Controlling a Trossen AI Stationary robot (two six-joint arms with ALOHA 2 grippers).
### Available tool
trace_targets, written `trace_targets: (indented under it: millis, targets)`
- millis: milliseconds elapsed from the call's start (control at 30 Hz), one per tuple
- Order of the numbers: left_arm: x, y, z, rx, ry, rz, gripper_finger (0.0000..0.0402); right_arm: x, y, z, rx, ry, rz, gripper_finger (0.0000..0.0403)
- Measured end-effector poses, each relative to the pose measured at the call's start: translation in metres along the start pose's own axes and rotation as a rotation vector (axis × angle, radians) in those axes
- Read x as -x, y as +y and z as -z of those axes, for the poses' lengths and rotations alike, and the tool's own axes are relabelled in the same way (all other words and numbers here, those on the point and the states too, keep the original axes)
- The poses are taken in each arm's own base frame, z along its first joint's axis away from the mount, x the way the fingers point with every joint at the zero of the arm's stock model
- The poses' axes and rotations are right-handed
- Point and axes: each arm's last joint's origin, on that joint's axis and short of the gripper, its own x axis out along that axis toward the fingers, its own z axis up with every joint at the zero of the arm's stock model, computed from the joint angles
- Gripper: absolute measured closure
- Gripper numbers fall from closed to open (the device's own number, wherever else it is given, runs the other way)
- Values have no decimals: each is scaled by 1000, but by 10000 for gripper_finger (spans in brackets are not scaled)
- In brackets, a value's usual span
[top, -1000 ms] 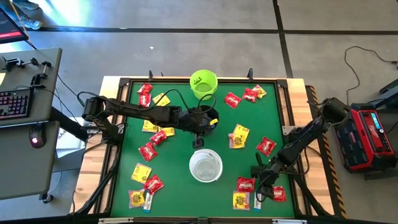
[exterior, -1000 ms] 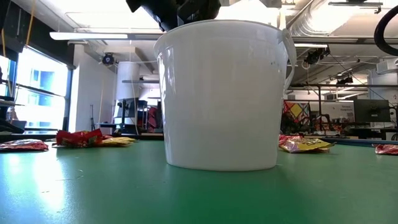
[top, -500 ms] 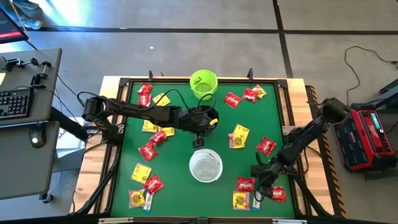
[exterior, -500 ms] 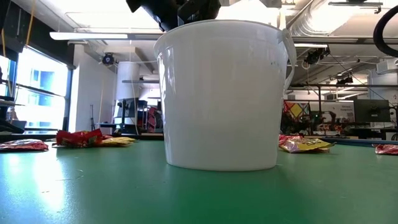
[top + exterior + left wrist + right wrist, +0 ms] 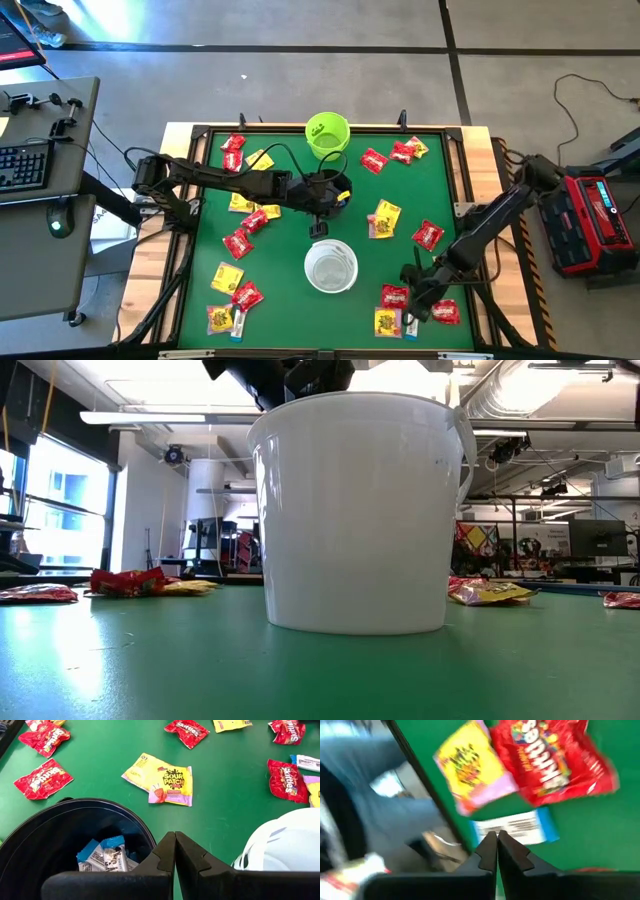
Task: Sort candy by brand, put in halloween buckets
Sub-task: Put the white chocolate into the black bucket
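Green felt covers the table, framed in black rails on a pale wooden bench, with grey floor around it. Three buckets stand along its middle: a lime green bucket at the far edge, a black bucket at the centre and a white bucket nearer the front; in the low view the white one fills most of the picture.

Candy lies scattered on both sides. Red packets read "Skittles", as on the one just beside the black bucket. Yellow packets read "Sour Patch", clearest on the one lying to the right of the black bucket. Inside the black bucket lie several blue-and-white packets; their lettering is too small to read.

The left gripper hangs over the black bucket's rim, its fingers pressed together with nothing between them.

The right gripper is at the front right corner, fingers pressed together above a blue-and-white packet that shows a barcode. Just beyond that packet lie a yellow packet and a red Skittles packet, overlapping slightly. Another red packet lies just to the right of this gripper.
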Motion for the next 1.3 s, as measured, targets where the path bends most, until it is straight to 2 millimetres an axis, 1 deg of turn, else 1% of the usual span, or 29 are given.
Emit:
trace_targets:
  millis: [100,233,367,433,533,633,800,967,1133,1300]
  targets:
    - [0,0,0,3,3,0,402,4,19,3,-186,-34,12,365]
    - [0,0,0,8,3,0,401,0,34,4,-405,-71,96,296]
    - [0,0,0,7,3,0,401,-16,39,3,-572,-93,222,222]
    - [0,0,0,-4,3,0,401,-23,38,2,-652,-96,281,192]
    - [0,0,0,-9,3,0,401,-36,37,2,-741,-90,322,158]
    - [0,1,0,-9,4,0,401,-47,34,0,-807,-99,339,139]
    - [0,6,1,-1,15,-4,401,-57,30,-1,-865,-115,368,138]
    - [-1,12,1,10,18,-17,401,-66,25,-1,-881,-99,422,156]
    - [-1,15,2,14,22,-22,401,-68,24,1,-886,-105,434,189]
    - [-1,14,2,14,27,-21,401,-67,23,1,-876,-109,440,244]
